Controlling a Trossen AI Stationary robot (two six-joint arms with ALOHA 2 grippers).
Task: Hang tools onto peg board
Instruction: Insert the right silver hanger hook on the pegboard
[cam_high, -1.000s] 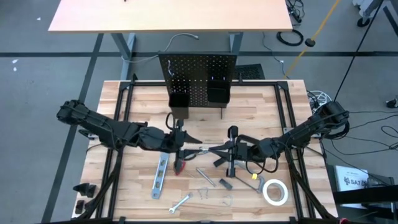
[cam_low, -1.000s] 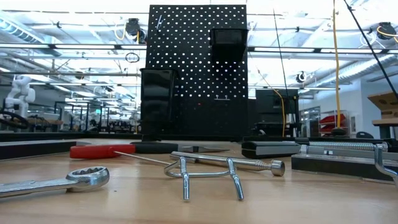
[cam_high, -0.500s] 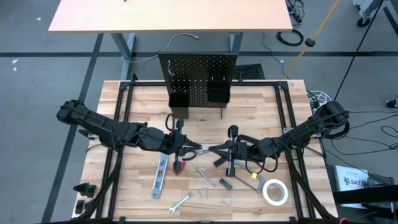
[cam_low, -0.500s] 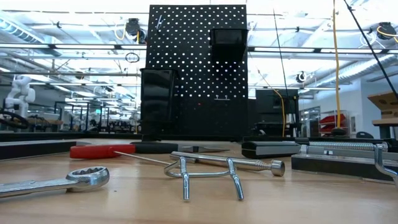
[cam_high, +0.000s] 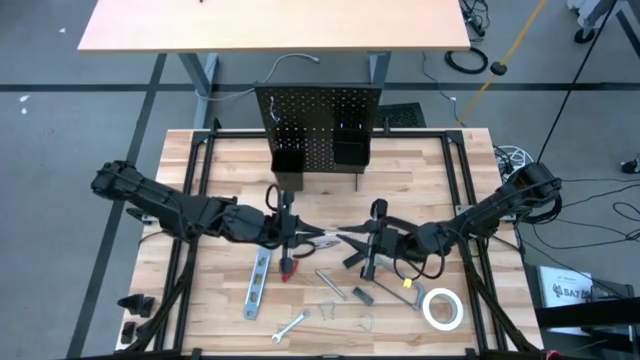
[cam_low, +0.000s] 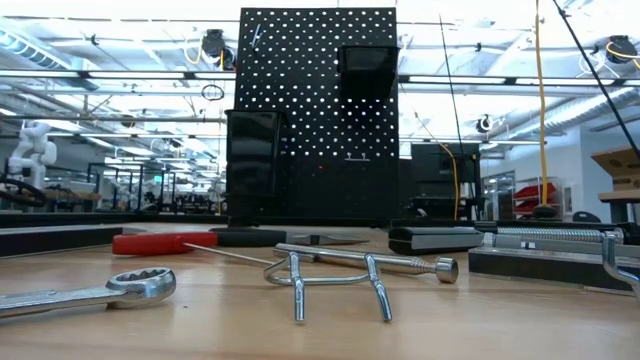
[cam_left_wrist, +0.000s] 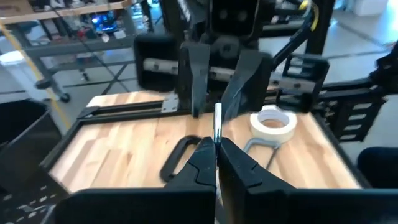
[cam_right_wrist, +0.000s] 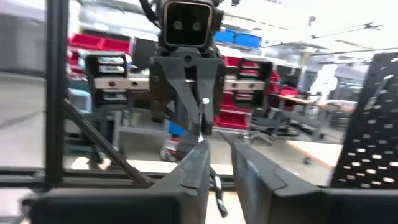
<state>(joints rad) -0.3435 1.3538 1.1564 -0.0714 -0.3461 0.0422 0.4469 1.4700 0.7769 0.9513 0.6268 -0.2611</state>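
Counter (cam_low: 320, 320): pale wood, smooth, satin sheen. Peg board (cam_low: 300, 110): black perforated metal, matt. Wrench (cam_low: 90, 292): polished bright metal, glossy. Screwdriver (cam_low: 160, 243): red plastic handle, slight gloss. Tape roll (cam_high: 442, 308): white, matt, papery

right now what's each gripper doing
left gripper: shut on the thin silver rod
right gripper: slightly open, clamping nothing
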